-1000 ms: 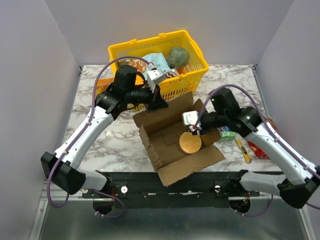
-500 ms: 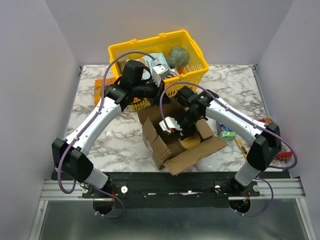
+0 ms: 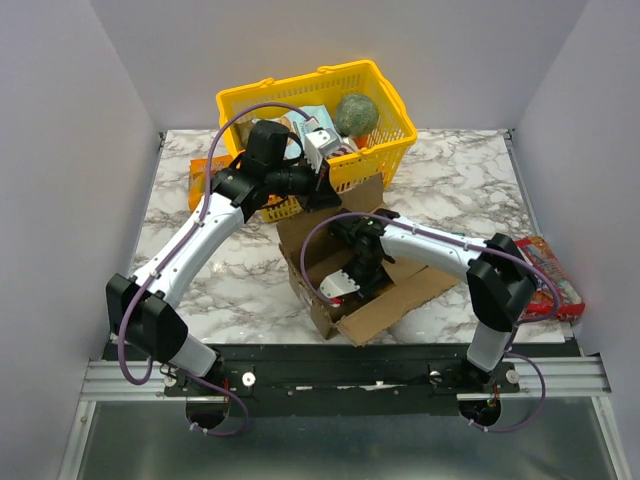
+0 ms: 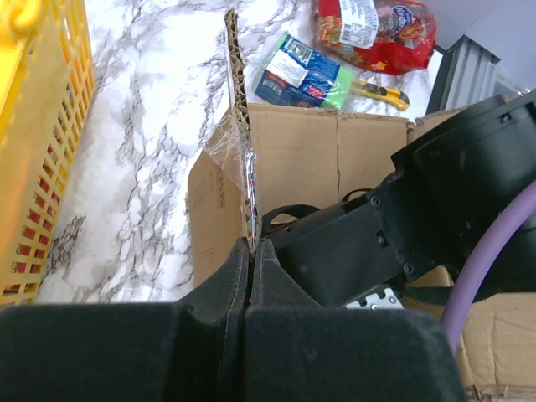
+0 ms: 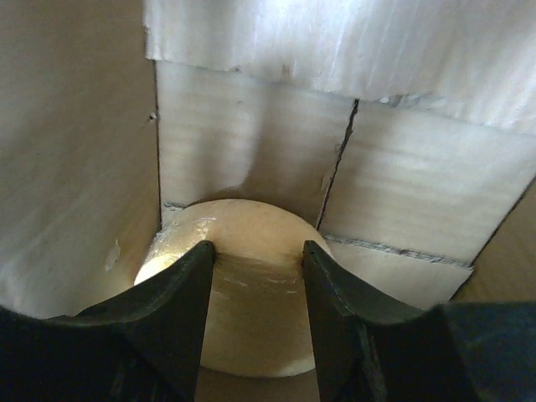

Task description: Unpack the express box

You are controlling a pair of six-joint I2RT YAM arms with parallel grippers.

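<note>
The express box [image 3: 392, 305] stands open in the middle of the table, brown cardboard with its flaps spread. My left gripper [image 3: 322, 192] is shut on the top edge of its back flap [image 4: 241, 126], pinched between the fingertips in the left wrist view [image 4: 251, 248]. My right gripper [image 3: 365, 278] reaches down inside the box. In the right wrist view it [image 5: 255, 260] is open, its fingers [image 5: 188, 285] straddling a round pale tan wrapped disc [image 5: 251, 335] on the box floor [image 5: 402, 209]. The right arm hides the disc in the top view.
A yellow basket [image 3: 375, 150] with several goods stands behind the box. An orange snack box [image 3: 203, 176] lies at the left. A red snack bag [image 3: 548, 275] lies at the right; beside it are a blue-green packet [image 4: 301, 75] and a yellow cutter [image 4: 381, 90].
My right gripper has gone down into the box, over the round disc. The box has shifted slightly. My left gripper keeps its hold on the back flap.
</note>
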